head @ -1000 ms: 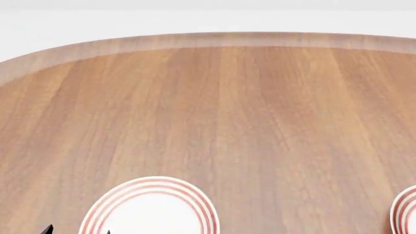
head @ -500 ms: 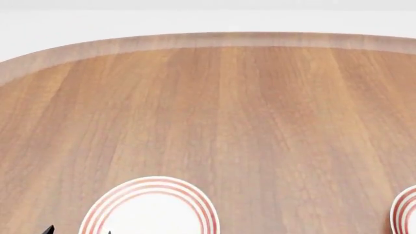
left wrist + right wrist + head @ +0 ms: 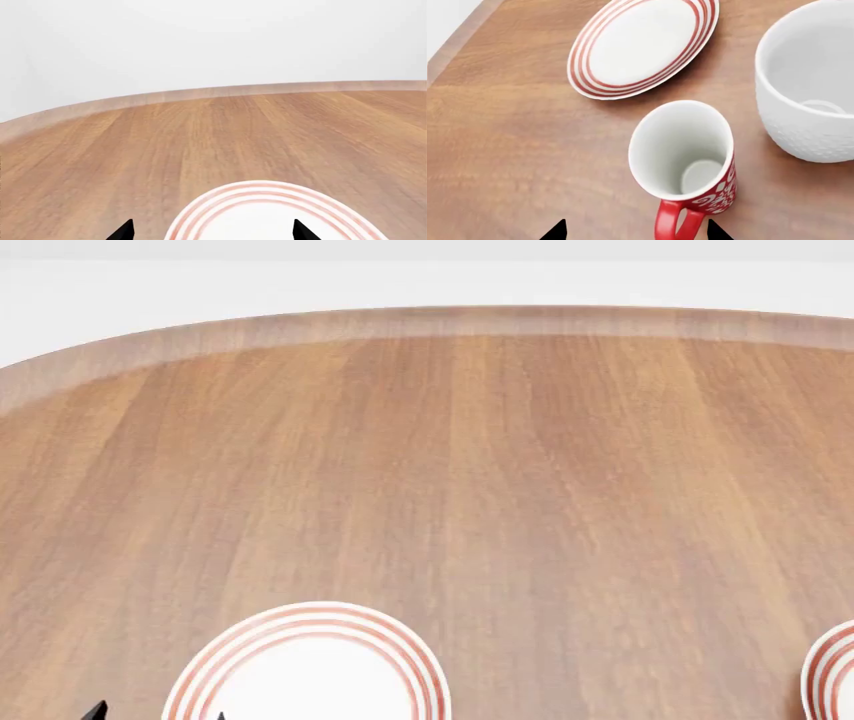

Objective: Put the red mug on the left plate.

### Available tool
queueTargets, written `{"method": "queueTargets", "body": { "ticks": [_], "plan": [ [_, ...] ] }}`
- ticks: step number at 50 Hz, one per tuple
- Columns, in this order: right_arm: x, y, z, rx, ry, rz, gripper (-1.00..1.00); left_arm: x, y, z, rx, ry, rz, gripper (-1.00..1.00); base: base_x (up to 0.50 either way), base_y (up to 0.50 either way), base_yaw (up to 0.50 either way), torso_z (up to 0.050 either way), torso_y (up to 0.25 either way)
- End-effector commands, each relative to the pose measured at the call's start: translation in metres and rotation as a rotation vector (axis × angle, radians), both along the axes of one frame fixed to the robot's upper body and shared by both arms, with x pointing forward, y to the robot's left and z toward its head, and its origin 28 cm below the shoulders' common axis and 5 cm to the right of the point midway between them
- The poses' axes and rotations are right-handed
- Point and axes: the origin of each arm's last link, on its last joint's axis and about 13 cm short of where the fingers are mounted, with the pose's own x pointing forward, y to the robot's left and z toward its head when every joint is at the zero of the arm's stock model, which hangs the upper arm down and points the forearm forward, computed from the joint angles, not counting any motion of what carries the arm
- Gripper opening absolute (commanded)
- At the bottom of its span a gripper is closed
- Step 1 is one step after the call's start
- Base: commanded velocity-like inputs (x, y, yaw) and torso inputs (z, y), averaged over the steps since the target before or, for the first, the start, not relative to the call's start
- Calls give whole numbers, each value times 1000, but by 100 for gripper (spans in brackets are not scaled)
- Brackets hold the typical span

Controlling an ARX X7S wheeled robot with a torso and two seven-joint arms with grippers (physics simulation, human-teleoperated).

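Note:
The red mug (image 3: pixel 684 150), slim with white swirls and a white inside, stands upright on the table in the right wrist view. Its red loop handle (image 3: pixel 675 224) lies between the tips of my right gripper (image 3: pixel 635 234), close to one fingertip (image 3: pixel 714 231). The jaws stand wide apart and hold nothing. The left plate (image 3: pixel 307 670), white with red rings, sits at the head view's bottom edge and also shows in the left wrist view (image 3: pixel 267 215). My left gripper (image 3: pixel 212 235) is open and empty over the plate's near rim. Its tips (image 3: pixel 94 710) show in the head view.
A bigger plain white mug (image 3: pixel 807 85) stands close beside the red mug. A ringed plate (image 3: pixel 640 45) lies just beyond them; I cannot tell which plate it is. The other plate's rim (image 3: pixel 834 670) shows at the head view's right edge. The wooden table's rounded far edge (image 3: pixel 427 320) runs across.

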Motion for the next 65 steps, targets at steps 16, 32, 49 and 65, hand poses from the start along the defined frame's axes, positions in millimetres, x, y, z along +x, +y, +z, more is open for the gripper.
{"method": "queueTargets", "body": {
  "ticks": [16, 32, 49, 65],
  "plan": [
    [20, 0, -21, -56, 90, -44, 100, 1, 2, -1, -5, 2, 5, 100, 0, 0, 0, 0, 0],
    [26, 2, -36, -42, 139, -29, 100, 0, 2, -1, -4, 1, 7, 100, 0, 0, 0, 0, 0],
    [31, 1, -43, -36, 155, -38, 100, 0, 3, 0, -5, -3, 10, 100, 0, 0, 0, 0, 0],
    [34, 1, -51, -25, 180, -32, 100, 0, 2, -1, -3, -1, 10, 100, 0, 0, 0, 0, 0]
  ]
}}
